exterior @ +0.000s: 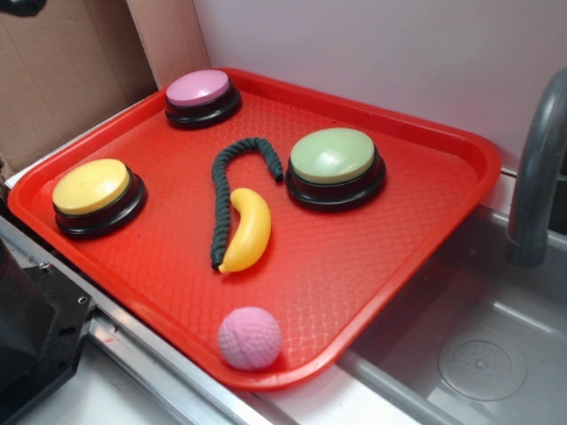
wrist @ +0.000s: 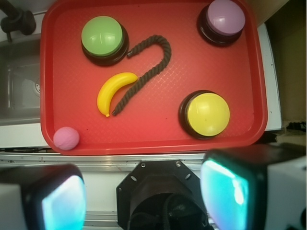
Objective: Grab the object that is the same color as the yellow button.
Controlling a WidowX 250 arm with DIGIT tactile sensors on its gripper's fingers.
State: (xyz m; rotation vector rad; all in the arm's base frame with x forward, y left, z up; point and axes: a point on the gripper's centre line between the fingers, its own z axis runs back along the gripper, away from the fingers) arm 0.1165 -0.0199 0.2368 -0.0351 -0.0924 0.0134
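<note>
Exterior view shows one red tray [exterior: 416, 230] resting over the edge of a metal sink [exterior: 483, 354], and on it a single yellow toy banana [exterior: 247, 230] lying flat near the tray's middle. Its long axis runs from its blunt upper end, toward the far side of the tray, down to a pointed tip aimed at the near edge, with the curve bulging toward the right of that view. One dark green braided rope [exterior: 229, 181] lies along the banana's left side, touching or just beside it, then hooks over toward the pale green button [exterior: 334, 159]. Three push buttons stand on black bases, one of each colour: the yellow button [exterior: 91, 188] at the left of the tray, well apart from the banana, the pink button [exterior: 200, 90] at the far corner, and the pale green one just right of the rope's hooked end. One pink textured ball [exterior: 249, 337] sits at the near rim. Wrist view looks down on the same tray, and at the bottom of it the gripper [wrist: 144, 191] hangs off the tray, its two fingers [wrist: 230, 189] set wide apart with nothing between them.
</note>
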